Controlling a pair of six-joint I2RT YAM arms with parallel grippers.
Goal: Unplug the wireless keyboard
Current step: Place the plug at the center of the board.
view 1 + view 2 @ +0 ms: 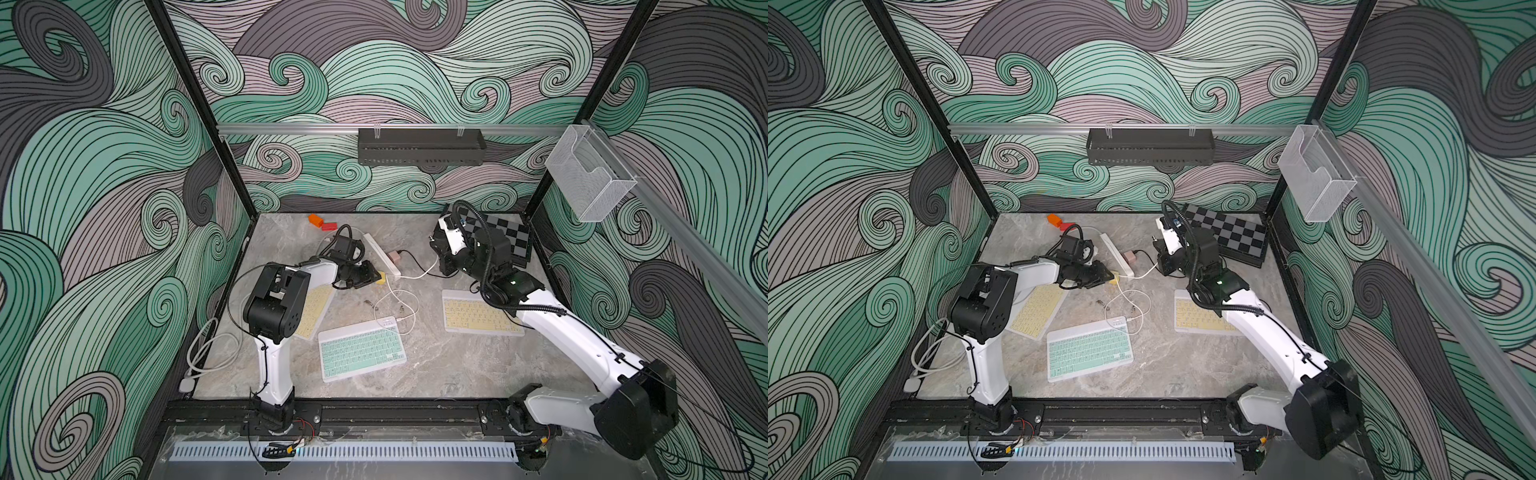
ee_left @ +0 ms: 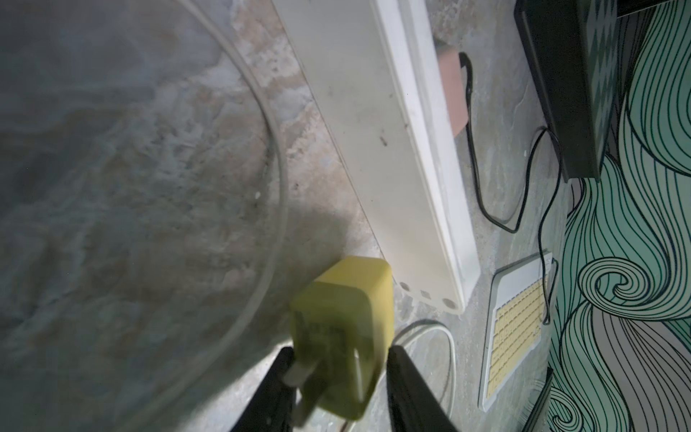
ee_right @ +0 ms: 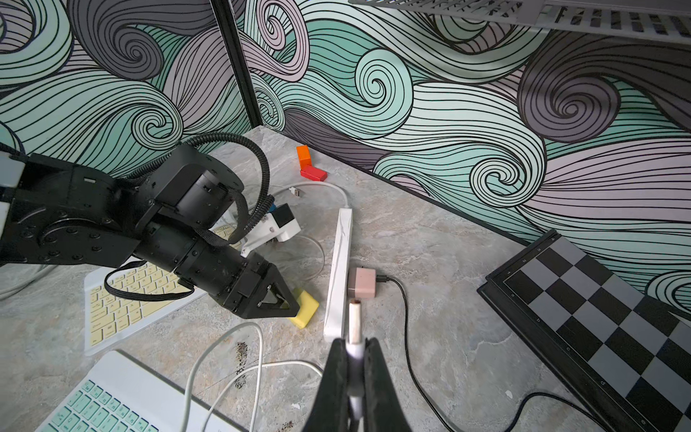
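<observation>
The mint-green wireless keyboard [image 1: 361, 349] [image 1: 1090, 351] lies mid-table. A white cable [image 1: 405, 307] loops from its far right corner up to my right gripper [image 3: 353, 340]. That gripper is shut on the cable's USB plug [image 3: 354, 318], which is held free to the right of the white power strip [image 3: 338, 273]. A yellow charger [image 2: 347, 299] [image 3: 304, 308] rests on the table beside the strip's end, detached from it. My left gripper [image 2: 340, 359] is closed on the charger, with one finger on each side.
A pink charger [image 3: 362, 282] with a black cable is plugged into the strip. Two yellow keyboards [image 1: 478, 316] [image 1: 313, 309] flank the green one. A chessboard [image 3: 598, 318] lies at the back right. Orange and red blocks [image 1: 322, 223] sit at the back. A white cord [image 1: 208, 349] hangs off the left edge.
</observation>
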